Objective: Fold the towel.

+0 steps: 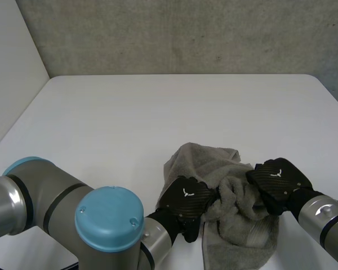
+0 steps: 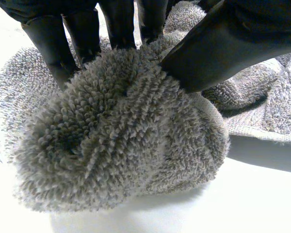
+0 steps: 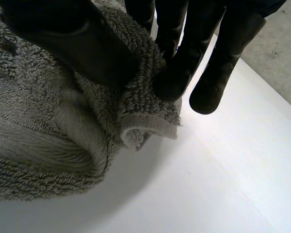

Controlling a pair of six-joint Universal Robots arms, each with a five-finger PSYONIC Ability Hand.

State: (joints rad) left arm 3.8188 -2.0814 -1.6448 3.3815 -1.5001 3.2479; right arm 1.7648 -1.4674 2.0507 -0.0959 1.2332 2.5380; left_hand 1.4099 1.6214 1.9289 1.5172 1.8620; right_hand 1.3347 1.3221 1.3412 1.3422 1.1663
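Note:
A grey terry towel (image 1: 225, 191) lies crumpled near the table's front edge. My left hand (image 1: 186, 199) sits on its left side; in the left wrist view its thumb (image 2: 218, 43) and fingers (image 2: 53, 43) pinch a thick bunch of the towel (image 2: 121, 141). My right hand (image 1: 279, 183) is at the towel's right side. In the right wrist view its thumb (image 3: 72, 39) and fingers (image 3: 179, 68) pinch a hemmed edge of the towel (image 3: 150, 131), held just above the table.
The white table (image 1: 158, 112) stretches away behind the towel toward a grey wall (image 1: 186, 34). A white panel (image 1: 11, 73) stands along the left side. My left arm (image 1: 73, 219) fills the near left corner.

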